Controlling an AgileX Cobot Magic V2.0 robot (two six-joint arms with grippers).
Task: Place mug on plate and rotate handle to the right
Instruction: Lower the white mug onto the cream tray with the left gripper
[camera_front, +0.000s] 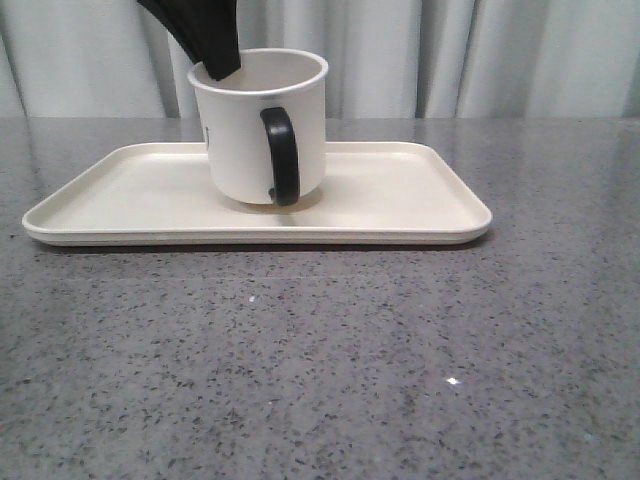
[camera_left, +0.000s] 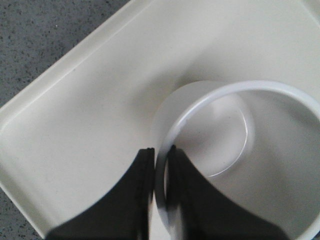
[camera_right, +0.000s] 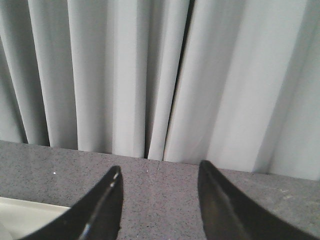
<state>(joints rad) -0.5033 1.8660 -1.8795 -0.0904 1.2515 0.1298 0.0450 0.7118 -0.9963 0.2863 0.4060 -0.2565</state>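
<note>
The white mug (camera_front: 252, 130) stands on the cream plate (camera_front: 400, 190), a little left of its middle. Its black handle (camera_front: 281, 155) faces the front camera, slightly right of the mug's centre. A small black mark shows on the mug's left side. My left gripper (camera_front: 218, 66) comes down from above and is shut on the mug's left rim, one finger inside and one outside. In the left wrist view the gripper (camera_left: 160, 152) pinches the mug's rim (camera_left: 210, 102) over the plate (camera_left: 75, 125). My right gripper (camera_right: 159, 172) is open and empty, off the front view.
The grey speckled table (camera_front: 320, 370) stretches in front of the plate. A grey curtain (camera_front: 480, 55) hangs behind the table. In the right wrist view a corner of the plate (camera_right: 25, 215) shows below the left finger.
</note>
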